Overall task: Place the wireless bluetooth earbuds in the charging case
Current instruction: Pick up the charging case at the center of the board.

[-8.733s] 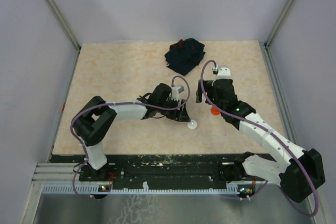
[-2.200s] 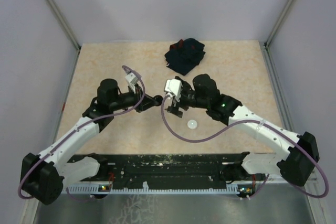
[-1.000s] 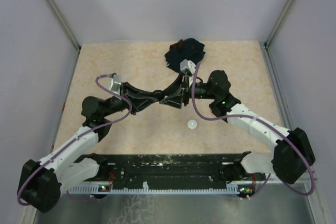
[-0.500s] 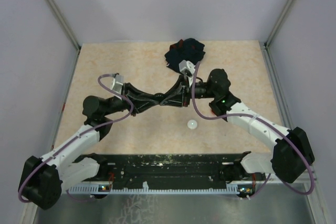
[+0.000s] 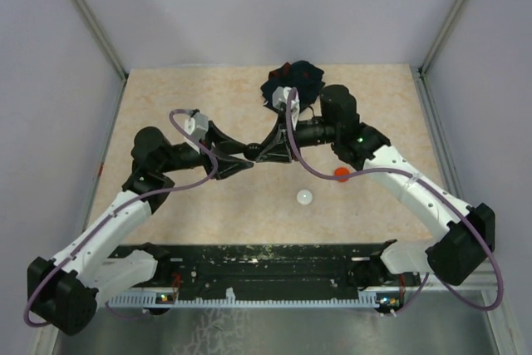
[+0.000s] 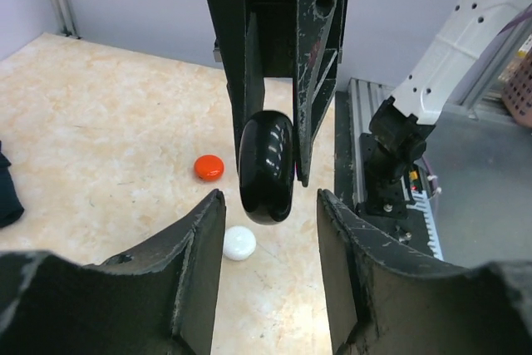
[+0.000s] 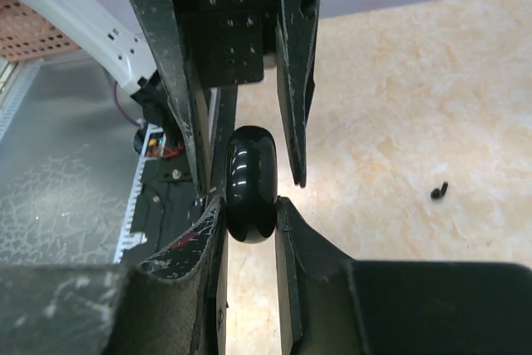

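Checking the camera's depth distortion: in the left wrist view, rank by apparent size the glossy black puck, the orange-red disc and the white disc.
Largest: glossy black puck, but held nearest the camera, so true size unsure.
Then orange-red disc and white disc, which look alike.

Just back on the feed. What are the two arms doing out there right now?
The arms meet in mid-air above the table. The right pincer is clamped on a glossy black charging case, held on edge. The left pincer is open, its fingers flanking the case without gripping it. An orange-red puck and a white puck lie on the table below. Neither pincer holds an earbud.
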{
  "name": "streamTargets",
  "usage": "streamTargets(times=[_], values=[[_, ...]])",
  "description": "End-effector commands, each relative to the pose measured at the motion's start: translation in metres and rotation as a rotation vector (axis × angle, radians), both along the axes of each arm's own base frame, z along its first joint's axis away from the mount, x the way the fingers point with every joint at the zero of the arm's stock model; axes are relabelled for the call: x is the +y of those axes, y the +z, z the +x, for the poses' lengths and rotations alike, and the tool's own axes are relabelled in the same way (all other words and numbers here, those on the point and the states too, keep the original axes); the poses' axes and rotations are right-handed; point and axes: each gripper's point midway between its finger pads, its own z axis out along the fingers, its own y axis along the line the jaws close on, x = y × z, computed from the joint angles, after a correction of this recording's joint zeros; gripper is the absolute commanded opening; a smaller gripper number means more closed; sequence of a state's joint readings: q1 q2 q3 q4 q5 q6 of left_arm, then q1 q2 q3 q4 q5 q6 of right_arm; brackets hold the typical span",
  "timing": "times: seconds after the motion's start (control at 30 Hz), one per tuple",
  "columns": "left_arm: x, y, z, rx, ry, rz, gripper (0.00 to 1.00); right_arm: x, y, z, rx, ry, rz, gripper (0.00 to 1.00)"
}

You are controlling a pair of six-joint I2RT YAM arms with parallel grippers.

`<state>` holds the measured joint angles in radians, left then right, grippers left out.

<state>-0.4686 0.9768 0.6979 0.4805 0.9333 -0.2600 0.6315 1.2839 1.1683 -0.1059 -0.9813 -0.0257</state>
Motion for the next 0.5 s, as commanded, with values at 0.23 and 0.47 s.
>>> streamTargets(times=[0.23,0.47], values=[[-0.0005,-0.0011,-0.0050,-0.060,-0.076,0.122,0.54,-0.0122,-0.0068,-0.0008,-0.021,0.001,-0.175,0.00],[-0.0037,-0.0067,-0.0033,-0.021,-0.105,0.142,0.54,-0.0073,-0.0082,-0.0013,-0.038,0.010,-0.214,0.00]])
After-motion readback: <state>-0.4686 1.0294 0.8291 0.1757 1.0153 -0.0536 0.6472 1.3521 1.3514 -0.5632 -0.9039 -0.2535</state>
